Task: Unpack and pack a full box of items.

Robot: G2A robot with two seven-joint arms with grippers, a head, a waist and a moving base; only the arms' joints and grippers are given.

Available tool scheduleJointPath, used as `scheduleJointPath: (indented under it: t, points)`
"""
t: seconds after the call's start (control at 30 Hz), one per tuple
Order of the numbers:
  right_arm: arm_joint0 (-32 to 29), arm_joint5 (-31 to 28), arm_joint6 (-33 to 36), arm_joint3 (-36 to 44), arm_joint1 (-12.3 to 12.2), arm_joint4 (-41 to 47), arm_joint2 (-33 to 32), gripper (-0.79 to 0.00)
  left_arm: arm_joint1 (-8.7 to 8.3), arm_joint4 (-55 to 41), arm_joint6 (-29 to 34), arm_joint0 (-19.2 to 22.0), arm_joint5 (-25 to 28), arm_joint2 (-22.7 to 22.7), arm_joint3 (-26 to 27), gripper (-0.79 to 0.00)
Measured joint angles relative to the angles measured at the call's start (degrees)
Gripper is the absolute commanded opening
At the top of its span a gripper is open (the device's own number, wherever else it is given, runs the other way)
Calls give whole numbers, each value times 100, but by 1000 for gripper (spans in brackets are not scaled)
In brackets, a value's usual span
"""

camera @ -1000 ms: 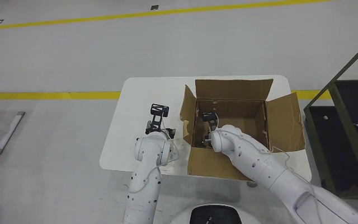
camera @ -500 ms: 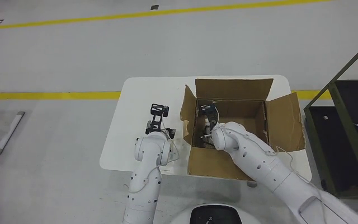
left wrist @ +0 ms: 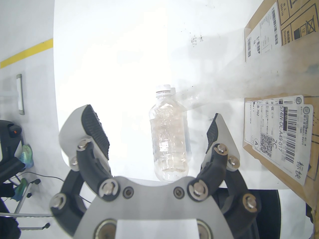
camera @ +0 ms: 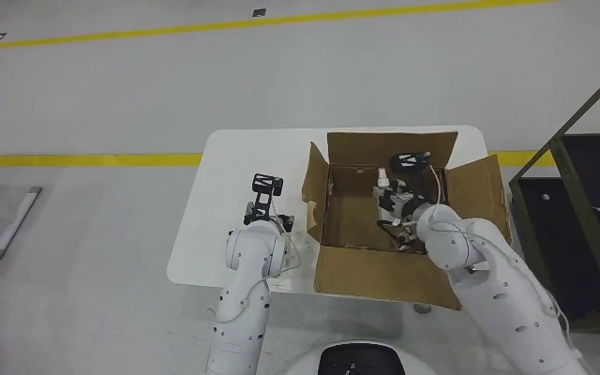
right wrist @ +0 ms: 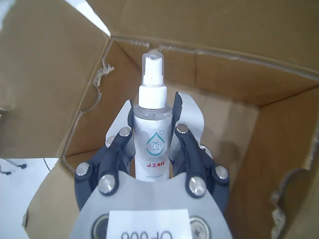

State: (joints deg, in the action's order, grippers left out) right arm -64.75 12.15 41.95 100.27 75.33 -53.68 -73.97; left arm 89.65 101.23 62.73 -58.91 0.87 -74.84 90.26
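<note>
R end effector [right wrist: 152,115] clamped on spray bottle [right wrist: 152,138], long axis along fingers, nozzle away from wrist, over open box [camera: 389,150]. L end effector [left wrist: 153,121] open above clear bottle [left wrist: 169,138] on desk [left wrist: 124,38].

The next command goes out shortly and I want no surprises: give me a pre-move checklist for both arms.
1. Right gripper shut on spray bottle: ok, fingers clamp its body.
2. Spray bottle in line with the fingers: ok.
3. Box flaps open: ok.
4. Left gripper open, holding nothing: ok.
5. Clear bottle lying on the table beside the box: ok.
6. Box floor under the right gripper: cannot tell.
</note>
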Motion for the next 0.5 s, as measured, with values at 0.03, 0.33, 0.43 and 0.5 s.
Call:
scheduleJointPath:
  t: [0.03, 0.33, 0.43, 0.5]
  points:
    - [-136, -88, -119, 118, -14, 158, -172, -785, 0, 0, 0, 0, 0, 0, 0, 0]
    - [-222, -141, -178, 151, -22, 313, -297, -785, 0, 0, 0, 0, 0, 0, 0, 0]
    - [-222, -141, -178, 151, -22, 314, -297, -785, 0, 0, 0, 0, 0, 0, 0, 0]
    - [-223, -141, -178, 152, -22, 314, -298, -785, 0, 0, 0, 0, 0, 0, 0, 0]
